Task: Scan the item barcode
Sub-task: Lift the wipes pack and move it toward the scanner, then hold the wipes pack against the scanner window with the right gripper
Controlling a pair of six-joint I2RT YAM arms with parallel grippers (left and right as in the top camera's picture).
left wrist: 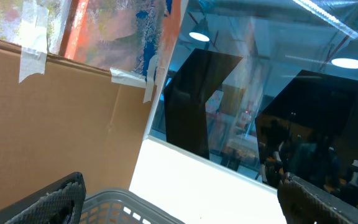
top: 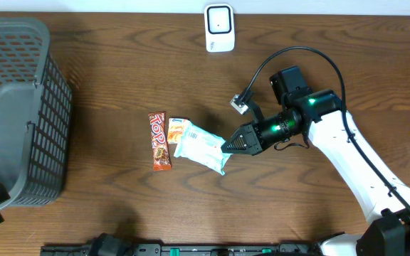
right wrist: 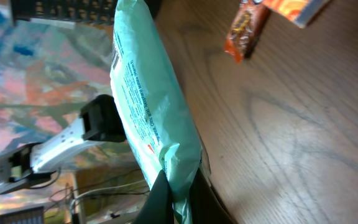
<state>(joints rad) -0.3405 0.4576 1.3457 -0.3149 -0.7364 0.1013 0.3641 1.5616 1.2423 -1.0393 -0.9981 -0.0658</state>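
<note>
Pinching packet (right wrist: 155, 109), right jaws mostly cropped

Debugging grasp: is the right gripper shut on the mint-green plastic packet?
Shut: right gripper pinches the mint-green plastic packet by its end seam, in both views.

The right arm (top: 351, 153) is a long white plastic shell joined to black housings (top: 290, 85) with small green lights (top: 312, 102), and a thin black cable (top: 290, 51) loops over it. The black fingertips (left wrist: 58, 199) on the left are finely dimpled.
</note>
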